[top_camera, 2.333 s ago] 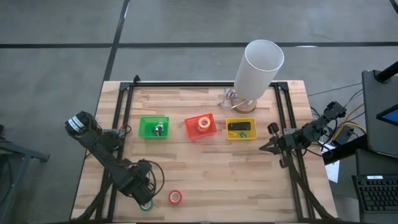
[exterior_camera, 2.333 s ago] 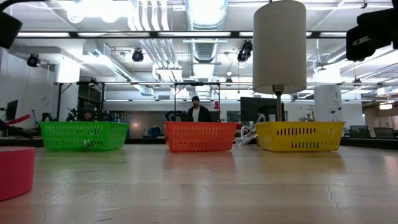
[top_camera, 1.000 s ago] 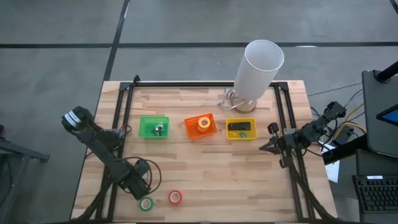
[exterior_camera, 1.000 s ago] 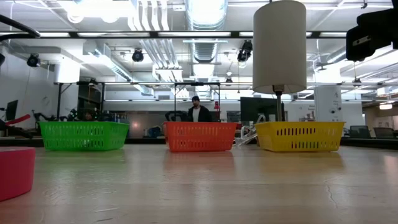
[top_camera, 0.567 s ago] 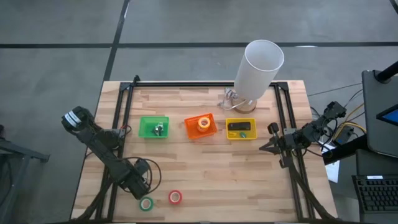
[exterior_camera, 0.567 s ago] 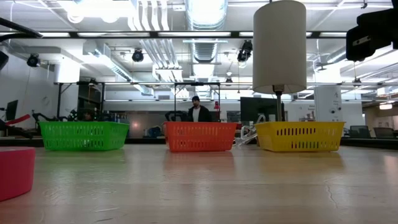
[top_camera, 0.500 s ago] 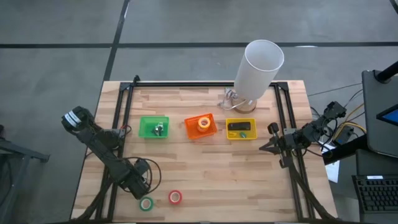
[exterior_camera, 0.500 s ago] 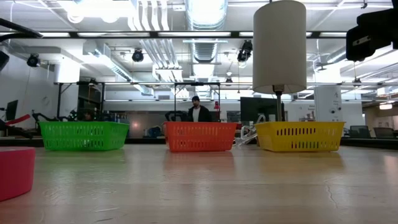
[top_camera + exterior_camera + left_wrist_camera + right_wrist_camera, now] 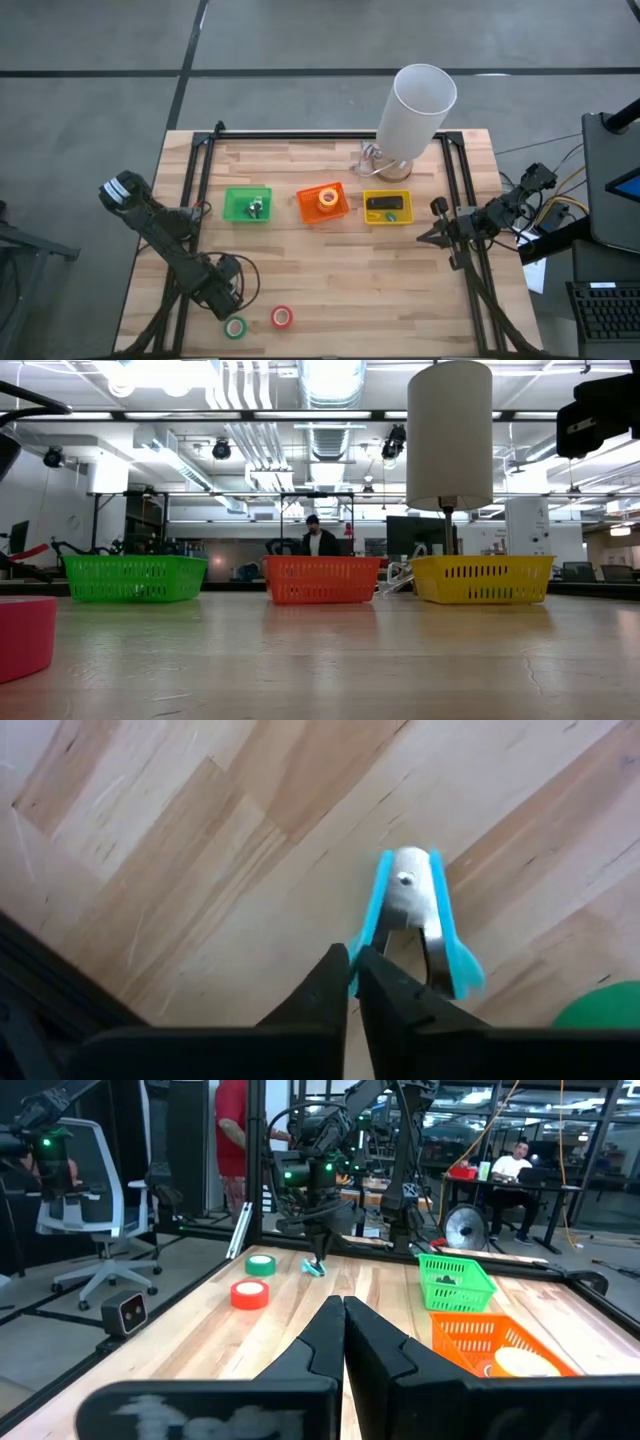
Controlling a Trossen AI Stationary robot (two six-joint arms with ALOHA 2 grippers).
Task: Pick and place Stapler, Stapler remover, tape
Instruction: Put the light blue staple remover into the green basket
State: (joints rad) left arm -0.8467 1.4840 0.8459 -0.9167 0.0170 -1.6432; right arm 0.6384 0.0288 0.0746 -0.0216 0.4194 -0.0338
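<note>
A stapler remover (image 9: pixel 415 920) with blue wings and metal jaws lies on the wood at the table's near left. My left gripper (image 9: pixel 352 965) stands over it, shut on one blue wing; in the high view the gripper (image 9: pixel 222 293) hides it. A green tape roll (image 9: pixel 235 327) and a red tape roll (image 9: pixel 282 317) lie flat just nearer the front edge. The dark stapler (image 9: pixel 383 203) lies in the yellow bin (image 9: pixel 405 219). My right gripper (image 9: pixel 425 238) hangs shut at the table's right side, touching nothing. My left gripper pinches the thin edge of one blue wing (image 9: pixel 364 938) of the stapler remover between its two fingers, at that wing's free end. The fingers come from above, pointing down. The remover lies flat on the table.
A green bin (image 9: pixel 234 215) holding a small metal object, an orange bin (image 9: pixel 306 212) holding a yellow-orange roll and the yellow bin stand in a row across the table's middle. A white-shaded lamp (image 9: pixel 420 110) stands at the far right. Black frame rails (image 9: pixel 200 190) run along both sides.
About two seconds ago my left gripper stood over the green tape roll; it has since gone a little toward the far left, leaving the roll on the table. Over the last second nothing has visibly moved.
</note>
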